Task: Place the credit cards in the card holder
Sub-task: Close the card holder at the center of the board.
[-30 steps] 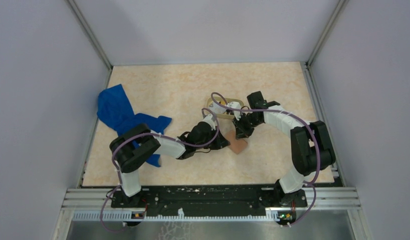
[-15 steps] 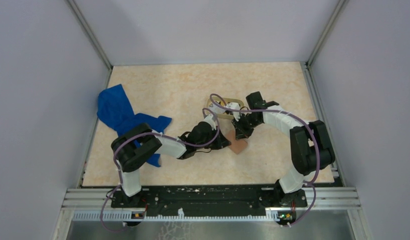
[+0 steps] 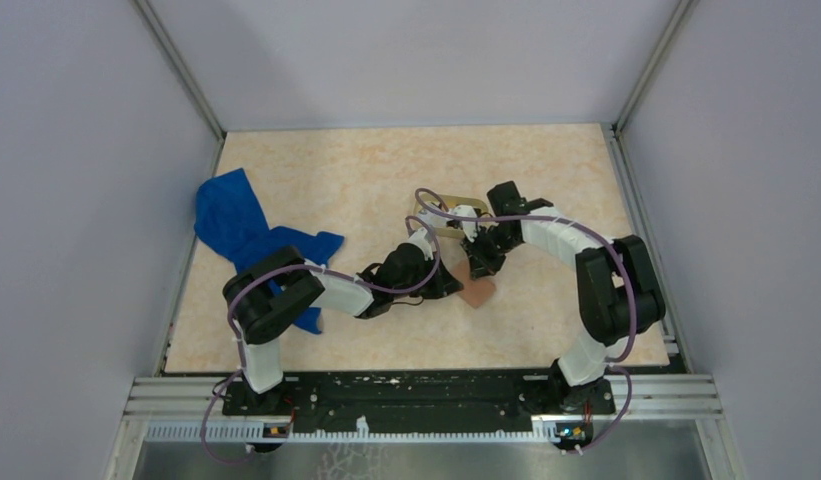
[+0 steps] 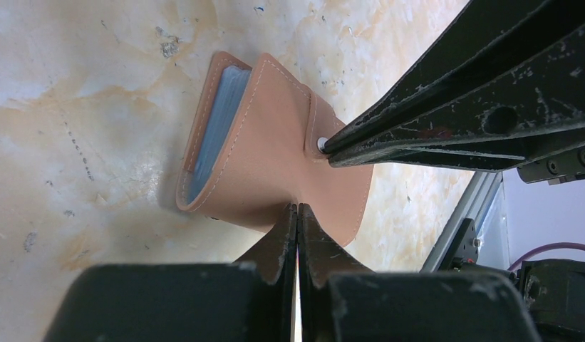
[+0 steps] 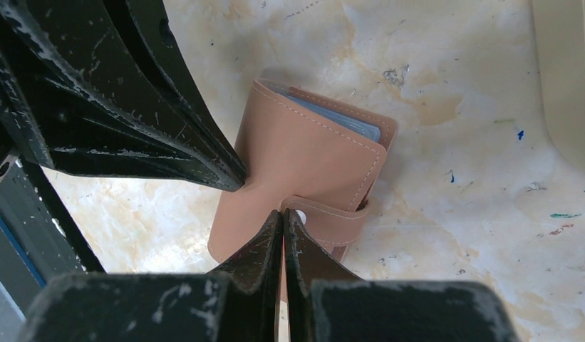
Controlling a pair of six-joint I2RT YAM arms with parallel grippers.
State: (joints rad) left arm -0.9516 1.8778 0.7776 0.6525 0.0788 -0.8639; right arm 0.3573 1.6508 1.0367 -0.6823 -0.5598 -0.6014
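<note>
The card holder [image 4: 275, 142] lies on the table [image 3: 366, 180] between the two arms, just in front of the tan tray [image 3: 448, 214]. It is folded nearly shut, with a grey-blue lining showing at its open edge. Loose cards can be seen in the tray, partly hidden by the right arm.

The left gripper [image 4: 298, 212] is closed to a slit, its tips set against the edge of the cover. Whether any leather is caught between them cannot be told. The right gripper [image 5: 283, 216] is fully closed too, its tips right at the snap on the strap [image 5: 332, 214].

The holder looks light, thin and floppy, more likely to slide or buckle than resist. The smooth leather offers little grip on its flat face. The best holds seem to be the stitched cover edge and the strap. One arm probably has to pin it while the other lifts the flap.
</note>
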